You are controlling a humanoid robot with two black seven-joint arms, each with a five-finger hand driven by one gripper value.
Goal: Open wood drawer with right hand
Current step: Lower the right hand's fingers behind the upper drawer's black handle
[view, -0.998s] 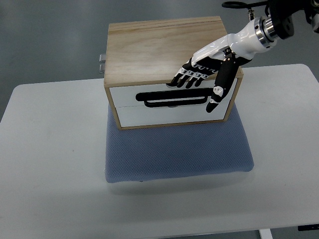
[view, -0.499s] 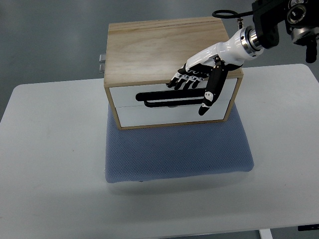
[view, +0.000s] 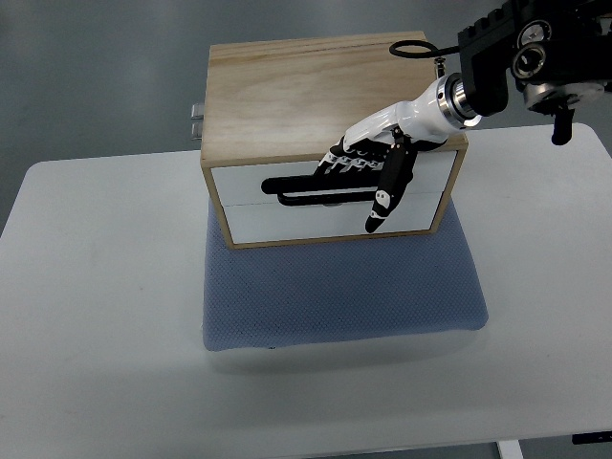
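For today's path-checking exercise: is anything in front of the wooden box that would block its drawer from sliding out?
Nothing visible blocks it. Ahead of the drawer front lies only the flat blue mat on the table. The right hand is already at the black handle.

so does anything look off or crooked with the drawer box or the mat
Nothing stands out. The wooden drawer box sits squarely on the blue mat, drawer front closed and flush, with the right hand at the black handle.
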